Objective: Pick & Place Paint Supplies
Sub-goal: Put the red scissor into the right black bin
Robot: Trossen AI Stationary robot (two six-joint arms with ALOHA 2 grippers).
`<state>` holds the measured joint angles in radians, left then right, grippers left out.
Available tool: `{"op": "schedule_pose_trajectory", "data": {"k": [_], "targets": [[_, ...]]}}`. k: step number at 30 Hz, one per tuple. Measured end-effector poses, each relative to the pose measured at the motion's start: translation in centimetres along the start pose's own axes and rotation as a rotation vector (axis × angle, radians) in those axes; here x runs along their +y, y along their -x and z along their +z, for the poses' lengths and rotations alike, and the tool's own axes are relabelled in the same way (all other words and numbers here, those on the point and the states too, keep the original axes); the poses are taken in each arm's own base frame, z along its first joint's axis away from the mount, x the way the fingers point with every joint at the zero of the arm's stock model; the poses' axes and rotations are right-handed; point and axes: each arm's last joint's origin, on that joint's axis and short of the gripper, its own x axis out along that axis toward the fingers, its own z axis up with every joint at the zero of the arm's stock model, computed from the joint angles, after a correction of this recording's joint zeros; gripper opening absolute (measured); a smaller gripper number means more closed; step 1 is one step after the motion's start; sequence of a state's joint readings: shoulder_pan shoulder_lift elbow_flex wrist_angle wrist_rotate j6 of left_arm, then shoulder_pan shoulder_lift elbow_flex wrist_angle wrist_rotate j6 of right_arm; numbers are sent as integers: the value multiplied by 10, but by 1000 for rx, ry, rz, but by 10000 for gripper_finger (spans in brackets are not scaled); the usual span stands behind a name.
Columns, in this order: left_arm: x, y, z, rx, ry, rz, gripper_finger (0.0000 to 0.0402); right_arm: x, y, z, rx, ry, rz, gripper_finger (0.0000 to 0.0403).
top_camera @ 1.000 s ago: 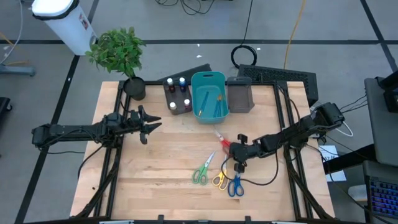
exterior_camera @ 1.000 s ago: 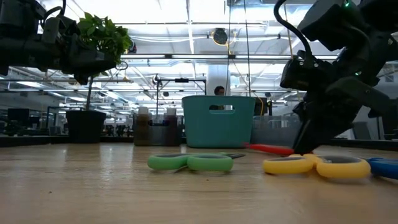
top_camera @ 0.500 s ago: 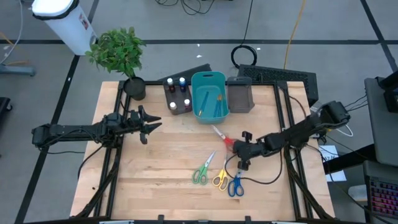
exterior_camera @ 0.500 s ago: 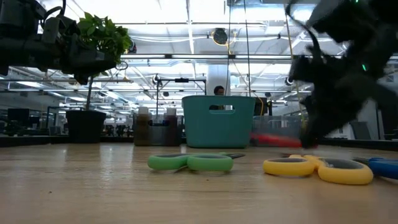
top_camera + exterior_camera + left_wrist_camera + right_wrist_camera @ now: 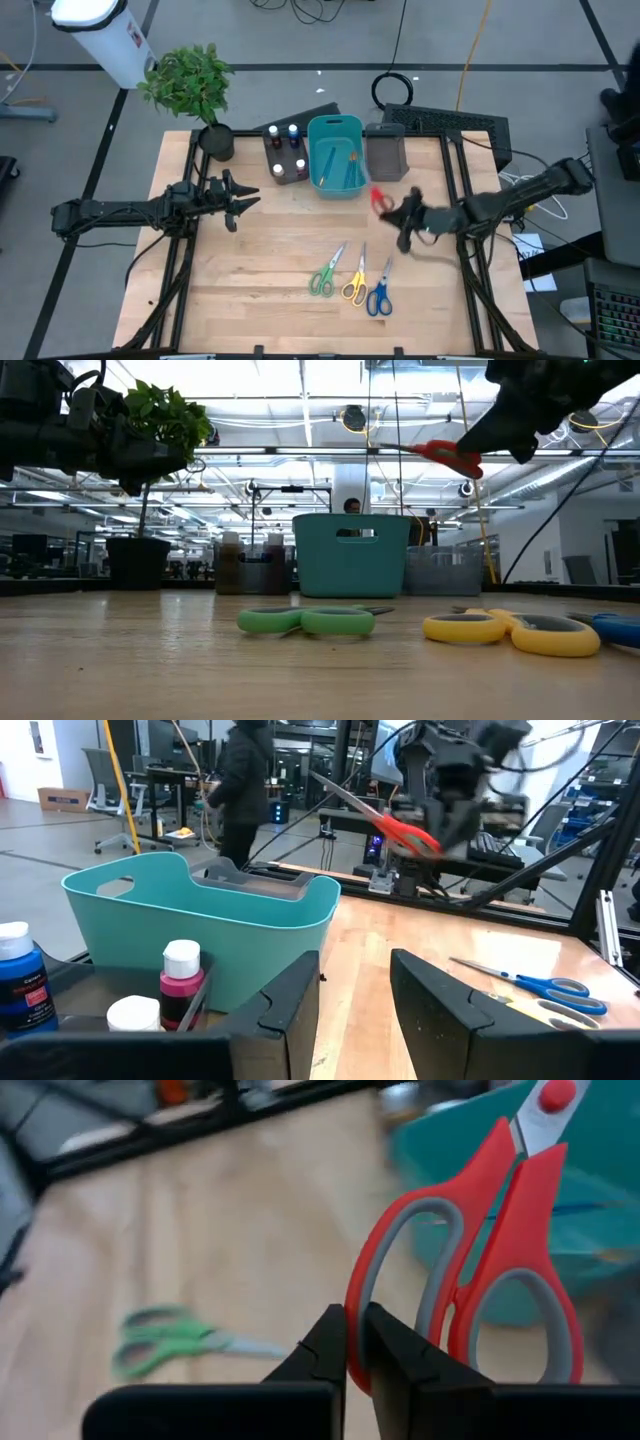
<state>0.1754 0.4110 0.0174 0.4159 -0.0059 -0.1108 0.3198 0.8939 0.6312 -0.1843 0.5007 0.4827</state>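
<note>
My right gripper (image 5: 398, 214) is shut on the red-handled scissors (image 5: 379, 198) and holds them high over the table, just right of the teal bin (image 5: 335, 155). In the low view the red scissors (image 5: 445, 455) show well above the bin's rim. The green (image 5: 325, 272), yellow (image 5: 353, 280) and blue scissors (image 5: 378, 292) lie flat on the wood near the front. Small bottles (image 5: 285, 150) with white caps stand in a dark tray left of the bin. My left gripper (image 5: 236, 203) hovers open over the table's left part. My right gripper pinches the rim of one red handle loop (image 5: 352, 1355) between its two fingers. It comes roughly level from the table's right side. The scissors are lifted clear of the table, and their shut blades (image 5: 540, 1115) point away from the fingers toward the teal bin.
A dark grey bin (image 5: 387, 156) stands right of the teal bin, and a potted plant (image 5: 205, 95) stands at the far left corner. Thin brushes lie inside the teal bin. Bare wood shows between the two arms. A person stands in the room beyond the table.
My right gripper has risen from the table with the red scissors and moved toward the far and right edges. The scissors, which lay on the wood, are now lifted clear. The other scissors have stayed where they were.
</note>
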Motion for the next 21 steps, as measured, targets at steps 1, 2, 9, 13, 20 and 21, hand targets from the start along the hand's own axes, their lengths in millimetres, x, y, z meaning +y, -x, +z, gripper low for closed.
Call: {"op": "schedule_pose_trajectory", "data": {"k": [1, 2, 9, 13, 20, 21], "targets": [[0, 0, 0, 0, 0, 0, 131, -7, 4, 2, -2, -12, -25, 8], [0, 0, 0, 1, -1, 0, 131, -15, 7, 4, 3, -22, -54, 8], [0, 0, 0, 0, 0, 0, 131, -73, 13, 11, 144, -191, -234, 7], [0, 0, 0, 1, -1, 0, 131, -103, 10, 29, 233, -298, -194, 8], [0, 0, 0, 1, 0, 0, 131, -155, -5, 55, 439, -406, -187, 8], [0, 0, 0, 0, 0, 0, 131, -160, -9, 58, 454, -405, -184, 8]]}}
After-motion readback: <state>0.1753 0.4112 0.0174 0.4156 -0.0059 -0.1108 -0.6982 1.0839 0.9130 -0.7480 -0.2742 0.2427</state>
